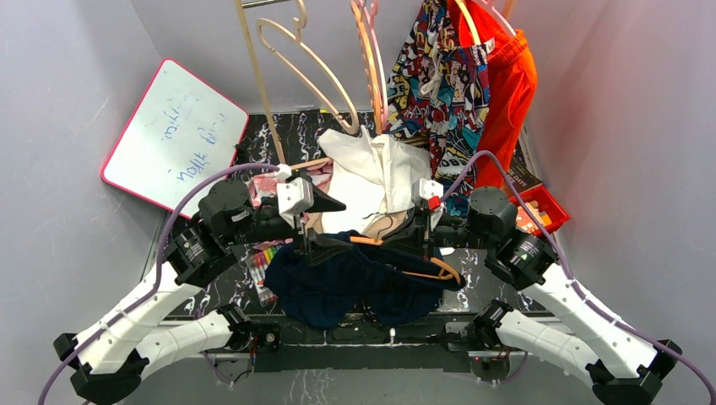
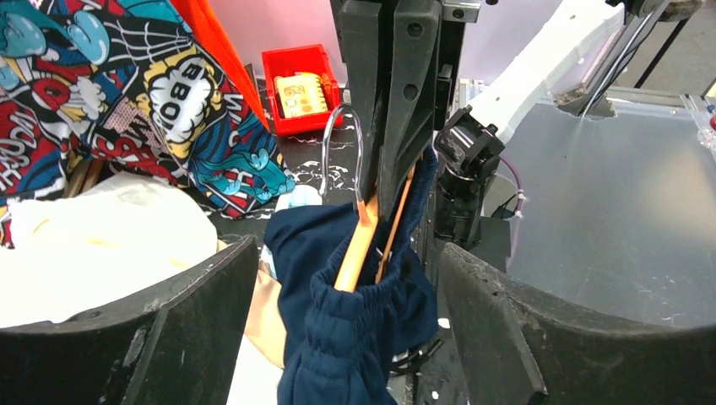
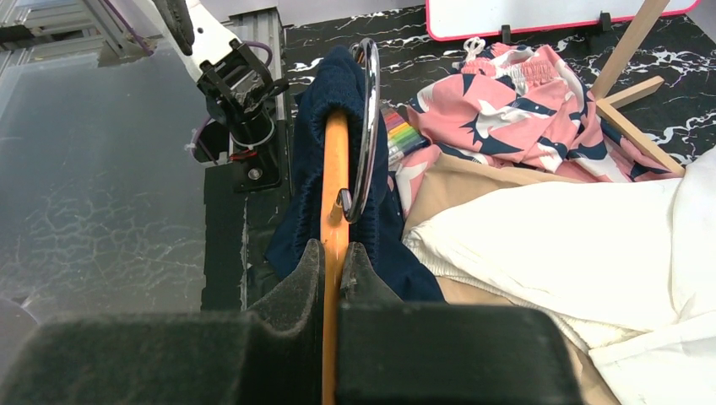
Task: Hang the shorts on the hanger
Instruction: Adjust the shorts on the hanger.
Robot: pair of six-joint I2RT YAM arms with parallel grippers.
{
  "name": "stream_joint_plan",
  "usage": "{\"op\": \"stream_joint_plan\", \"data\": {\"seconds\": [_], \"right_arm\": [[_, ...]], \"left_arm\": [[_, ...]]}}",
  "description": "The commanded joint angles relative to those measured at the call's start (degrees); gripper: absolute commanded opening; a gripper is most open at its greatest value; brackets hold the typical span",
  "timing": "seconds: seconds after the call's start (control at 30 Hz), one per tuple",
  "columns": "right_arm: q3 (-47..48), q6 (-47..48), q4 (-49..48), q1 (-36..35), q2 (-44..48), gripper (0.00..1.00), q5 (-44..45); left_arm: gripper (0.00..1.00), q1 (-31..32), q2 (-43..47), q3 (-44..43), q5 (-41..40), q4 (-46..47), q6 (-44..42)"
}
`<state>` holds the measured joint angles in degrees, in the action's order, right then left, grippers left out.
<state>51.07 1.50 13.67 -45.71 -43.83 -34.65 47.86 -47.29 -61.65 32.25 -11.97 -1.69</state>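
- Shorts: the plain dark navy-blue fabric shorts (image 1: 355, 283) sit bunched at the near edge of the black marbled surface (image 1: 279, 135), between the two arms; the gathered elastic waistband is wrapped around the hanger.
- Hanger: the thin curved orange-tan clothes hanger (image 2: 359, 245) runs down into the waistband opening; its metal hook (image 3: 367, 126) stands clear above the fabric.
- Right jaws: closed tight on the orange-tan bar of the hanger, gripping it just below the hook; navy fabric hangs on both sides of the bar beyond the grip.
- Left jaws: spread wide, holding nothing; the shorts and hanger lie in the gap between the two fingers, with space showing on either side.
- Surroundings: a crumpled white fabric garment (image 1: 371, 169) lies just behind the shorts; pink shorts with a dark blue print (image 3: 515, 93) lie beside it; a pack of coloured markers (image 3: 401, 135) rests near the navy fabric.
- Back area: multicoloured comic-print shorts (image 1: 439, 84) and bright orange shorts (image 1: 507, 84) hang side by side; a pink-framed whiteboard (image 1: 173, 135) leans at the left.
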Motion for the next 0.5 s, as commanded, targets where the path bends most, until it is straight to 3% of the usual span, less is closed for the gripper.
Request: {"op": "stream_joint_plan", "data": {"seconds": [0.0, 0.13, 0.47], "right_arm": [[2.73, 0.52, -4.2, 0.34, 1.11, 0.0, -1.26], [3.4, 0.61, -3.7, 0.33, 1.59, 0.0, -1.73], [5.36, 1.43, -3.22, 0.3, 2.54, 0.0, -2.69]], "left_arm": [[0.78, 0.03, -3.16, -3.56, 4.72, -1.38, -7.06], [0.78, 0.04, -6.87, -6.06, 7.87, -7.06, -10.0], [0.76, 0.04, -12.07, -6.99, 13.58, -9.21, -8.96]]}}
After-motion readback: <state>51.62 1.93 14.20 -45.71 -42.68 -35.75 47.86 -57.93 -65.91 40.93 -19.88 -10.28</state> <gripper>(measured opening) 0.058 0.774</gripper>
